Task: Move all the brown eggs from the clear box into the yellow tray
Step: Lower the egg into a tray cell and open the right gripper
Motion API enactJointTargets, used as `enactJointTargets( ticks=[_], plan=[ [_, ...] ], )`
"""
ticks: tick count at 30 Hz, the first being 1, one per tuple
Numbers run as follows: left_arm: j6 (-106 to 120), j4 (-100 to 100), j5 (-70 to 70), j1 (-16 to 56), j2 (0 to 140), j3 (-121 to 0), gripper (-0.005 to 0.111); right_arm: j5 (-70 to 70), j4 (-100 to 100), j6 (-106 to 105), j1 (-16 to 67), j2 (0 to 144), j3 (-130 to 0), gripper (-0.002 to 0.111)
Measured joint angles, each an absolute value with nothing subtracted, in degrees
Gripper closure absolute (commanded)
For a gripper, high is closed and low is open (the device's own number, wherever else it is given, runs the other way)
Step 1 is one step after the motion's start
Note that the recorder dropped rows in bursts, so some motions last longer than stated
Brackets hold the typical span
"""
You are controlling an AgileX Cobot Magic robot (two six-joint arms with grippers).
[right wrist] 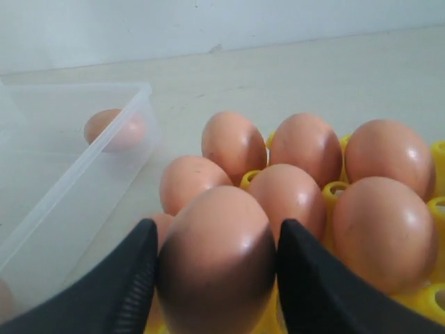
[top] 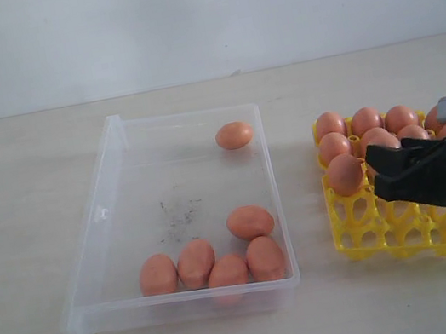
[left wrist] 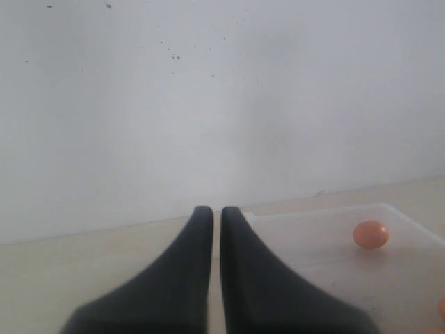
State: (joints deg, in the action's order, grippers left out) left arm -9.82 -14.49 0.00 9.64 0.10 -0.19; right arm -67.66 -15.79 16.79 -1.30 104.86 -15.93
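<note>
Tabletop [top: 23, 211]: pale beige, plain white wall [top: 196, 16] at the far side.
Box [top: 108, 144]: left of centre, long axis near to far, lip at the near end.
Loose eggs [top: 228, 272]: five bunched along the near wall of the box, towards its right corner, lying on their sides with axes mixed.
Lone egg [top: 234, 136]: sixth in the box, by itself at the far right corner.
Tray [top: 408, 234]: right of the box, apart from it across a strip of bare tabletop; far rows filled with about seven eggs, near cups open.
Right claw [right wrist: 217, 240]: reaching in from the right over the tray, pinching one egg between both fingers.
Held egg [top: 344, 174]: one column in from the tray's left edge, just near of the filled rows, long axis upright; seated or just above its cup, cannot tell.
Left claw [left wrist: 216, 212]: pressed together to a thin slit, nothing between; unseen from outside; facing the box's far end.
Step, as judged: placing, close to release.
Deciding relation: open cup straight below the held egg, so probably a short drop and a spread; neighbours close on the far side, some risk of a knock.
Afterwards: everything still to fetch lies left of the right claw, across the gap, with the bunch near-left.
</note>
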Motion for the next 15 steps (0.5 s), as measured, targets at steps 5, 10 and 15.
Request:
enactJointTargets(
  ticks=[5, 10, 15],
  plan=[
    [-9.8, -14.5, 0.0, 9.6, 0.1, -0.2, 0.103, -65.5, -15.6, 15.6, -1.3, 104.9, -16.1, 0.108],
    [-9.8, -14.5, 0.0, 9.6, 0.1, -0.2, 0.103, -63.6, -14.4, 15.2, -1.3, 104.9, -16.1, 0.108],
    [-9.8, -14.5, 0.0, 9.6, 0.1, -0.2, 0.103, -62.8, -13.2, 13.9, -1.3, 104.9, -16.2, 0.108]
  ],
)
